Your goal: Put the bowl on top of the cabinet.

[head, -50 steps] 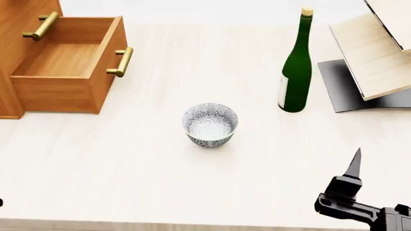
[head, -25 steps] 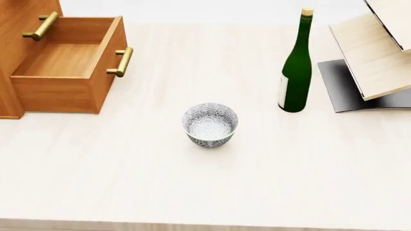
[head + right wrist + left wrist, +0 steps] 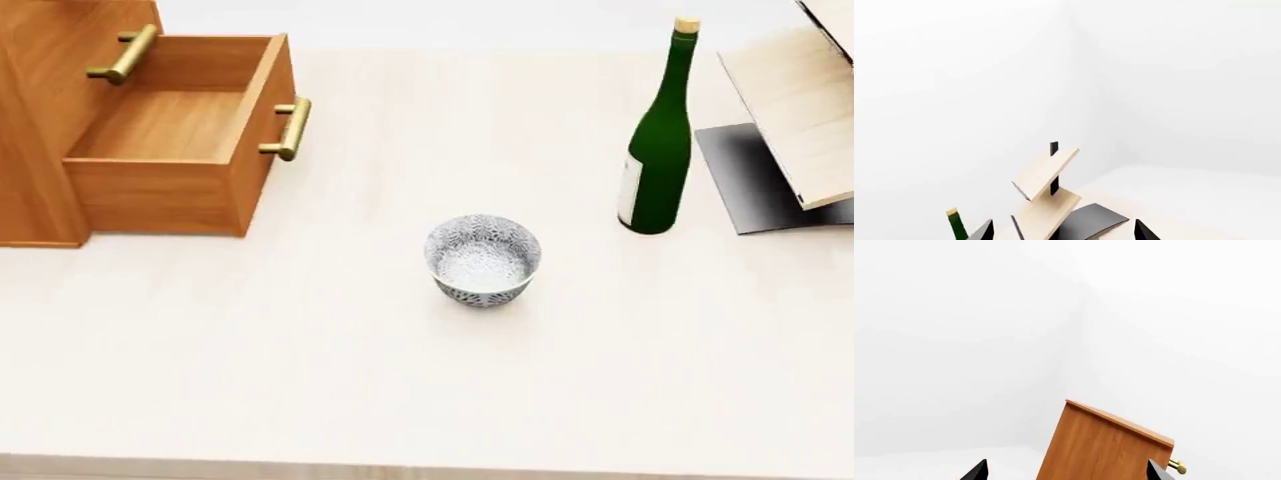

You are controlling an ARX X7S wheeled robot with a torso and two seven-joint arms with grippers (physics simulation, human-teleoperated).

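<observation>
Left gripper: only two dark fingertips show at the edge of the left wrist view, set wide apart, nothing between them. Right gripper: same in the right wrist view, two dark tips spread wide, holding nothing. Neither arm shows in the head view.

Bowl stands upright on the pale table, about mid-table, alone, touching nothing else. Speckled blue-grey outside, pale inside, nothing in it.

Cabinet at the far left of the table, orange-brown wood. One drawer pulled out toward the bowl's side, open and bare inside, brass bar handle on its front. A second brass handle sits higher up on the cabinet face. Cabinet top is out of the head view; the left wrist view catches its upper edge and one side.

Green bottle stands upright to the right of the bowl, well apart from it, cork on top, pale label low on its side. Pale wooden rack on a dark base just right of the bottle, its boards tilted.
</observation>
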